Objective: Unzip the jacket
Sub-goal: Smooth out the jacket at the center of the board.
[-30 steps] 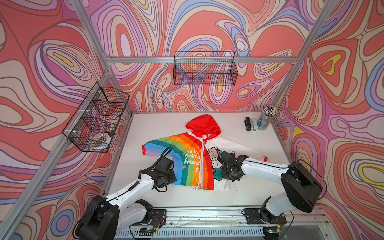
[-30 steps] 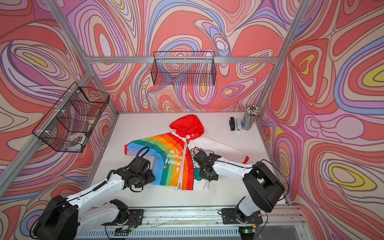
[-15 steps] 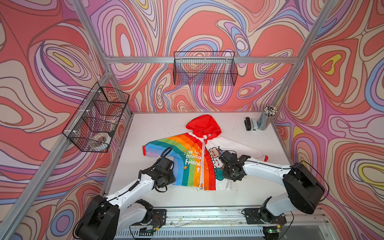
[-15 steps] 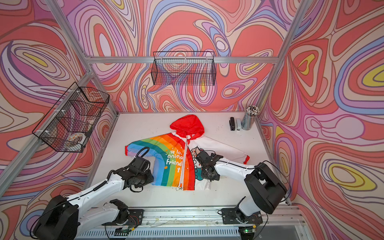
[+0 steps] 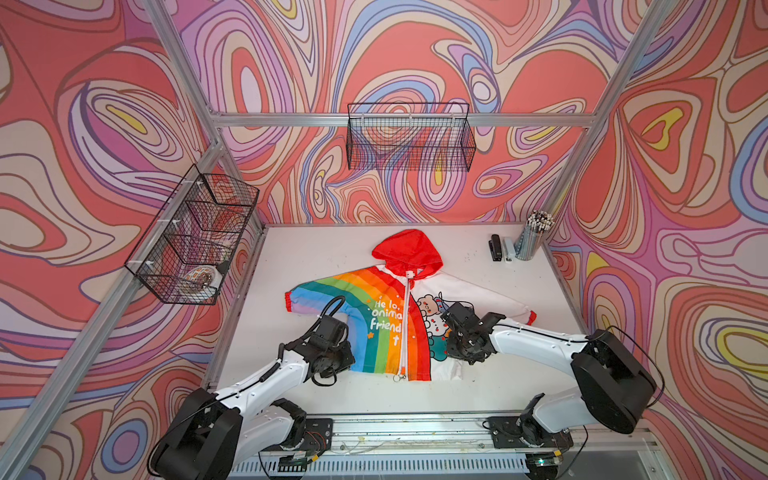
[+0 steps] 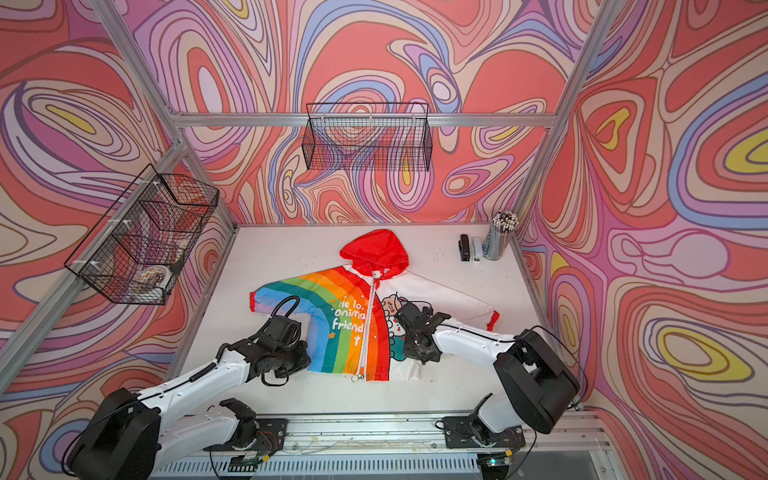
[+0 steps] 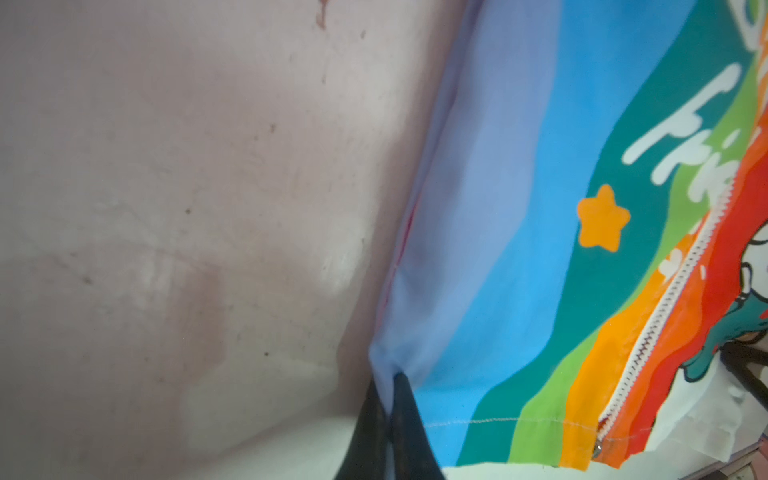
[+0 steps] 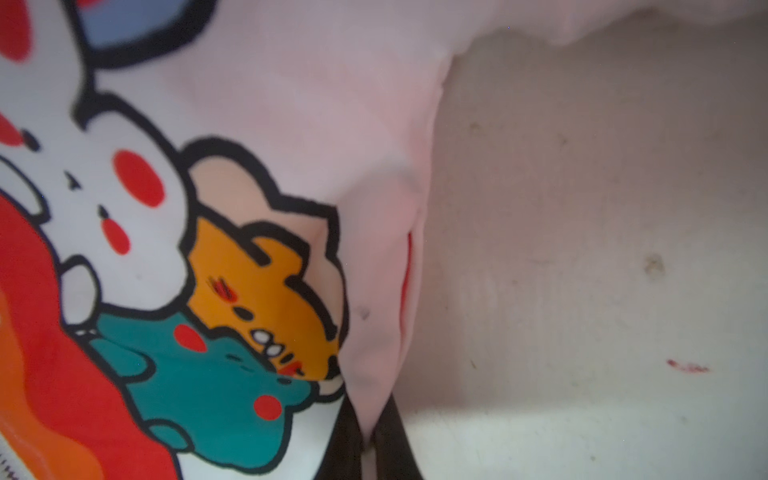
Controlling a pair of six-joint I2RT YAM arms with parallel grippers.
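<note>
White tabletop (image 5: 457, 395) carries the jacket (image 5: 386, 332) flat near its centre, hem toward six o'clock and hood (image 5: 407, 249) toward twelve, counting twelve as the back wall. At the hem's seven o'clock corner the left gripper (image 7: 388, 405) is pinched tight on the lavender edge of the rainbow half, cloth bunched between its black fingers (image 7: 407, 424). At the body's five o'clock side the right gripper (image 8: 368, 432) is likewise clamped on a fold of the white half, just beside the teal and orange cartoon animals (image 8: 249, 332). Between them the white zipper (image 5: 405, 328) runs closed along its visible length, with a small metal ring (image 5: 399, 377) at the hem end. Farther back the red hood lies spread. At two o'clock, well apart from the jacket, a black stapler (image 5: 495, 247) stands near a cup of pencils (image 5: 530, 239). Beyond, a long wire basket (image 5: 409, 137) hangs on the back wall at twelve and a divided wire basket (image 5: 195, 237) on the side wall at ten
</note>
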